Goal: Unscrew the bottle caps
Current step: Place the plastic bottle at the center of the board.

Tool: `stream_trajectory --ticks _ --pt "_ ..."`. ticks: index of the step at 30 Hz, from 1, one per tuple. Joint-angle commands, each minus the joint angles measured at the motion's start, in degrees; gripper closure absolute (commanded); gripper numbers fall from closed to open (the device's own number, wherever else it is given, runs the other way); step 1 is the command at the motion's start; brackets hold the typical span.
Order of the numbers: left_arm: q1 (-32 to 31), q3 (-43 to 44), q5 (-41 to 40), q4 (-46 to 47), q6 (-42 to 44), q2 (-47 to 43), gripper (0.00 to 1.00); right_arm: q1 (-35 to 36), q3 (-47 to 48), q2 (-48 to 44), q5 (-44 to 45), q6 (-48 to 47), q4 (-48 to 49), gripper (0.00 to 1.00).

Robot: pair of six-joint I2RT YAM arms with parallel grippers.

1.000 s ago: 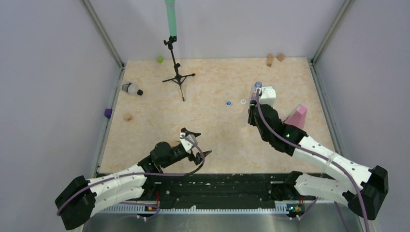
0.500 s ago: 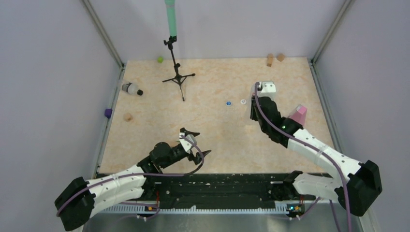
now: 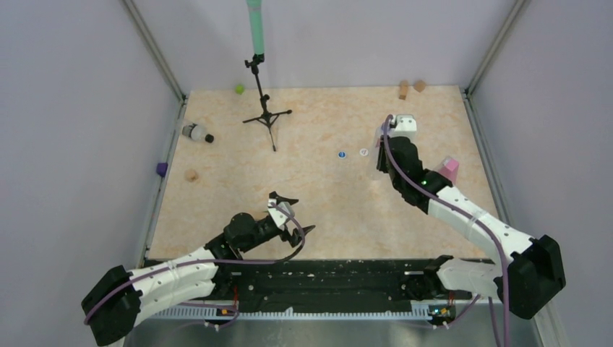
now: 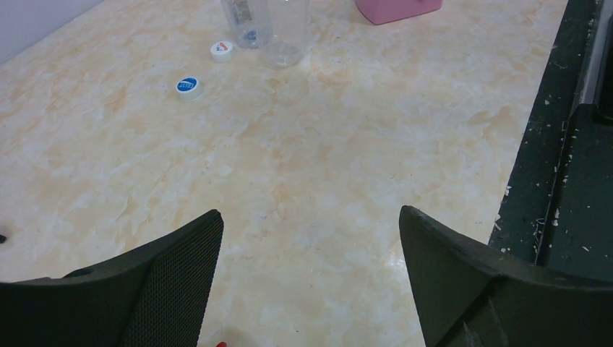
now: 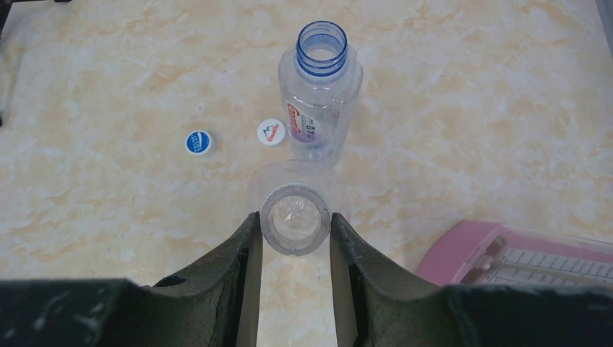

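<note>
The right gripper is clamping narrowly on the open neck of a clear uncapped bottle, one jaw pressing each side of the rim. Since no cap is showing on this neck, the grip is judged to be steadying or setting the bottle upright, not turning anything. Just beyond it, at the top centre of the right wrist view, a blue-ringed bottle is standing upright and is likewise open; whether the two are touching cannot be told. To their left a white cap and a blue cap are lying flat on the table, near each other but apart, judged to be the two removed caps. A pink wedge is sitting at the lower right. The left gripper is hovering low near the bottom of the top view with jaws standing wide and nothing between them, judged to be waiting. At the left edge of the top view a lying bottle is resting on its side, a black cap appearing to be on it. Count: three bottles, three caps, two off, one judged to be awaiting removal.
</note>
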Motion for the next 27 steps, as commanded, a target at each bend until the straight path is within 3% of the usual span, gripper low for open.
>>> stream_trajectory --ticks 1,12,22,27 --pt "0.09 -0.59 -0.26 2.01 0.68 -0.23 0.08 -0.78 2.66 1.6 -2.16 -1.53 0.67 0.9" --pt "0.09 -0.7 -0.58 2.75 0.63 1.03 0.08 -0.78 2.1 3.04 -3.0 -1.99 1.14 0.67" --pt "0.09 -0.71 -0.76 3.11 0.6 1.79 0.08 -0.78 3.15 3.93 -3.63 -2.45 1.03 0.54" --pt "0.09 -0.89 -0.89 3.09 0.69 1.81 0.08 -0.78 3.41 3.79 -3.64 -2.39 0.88 0.52"
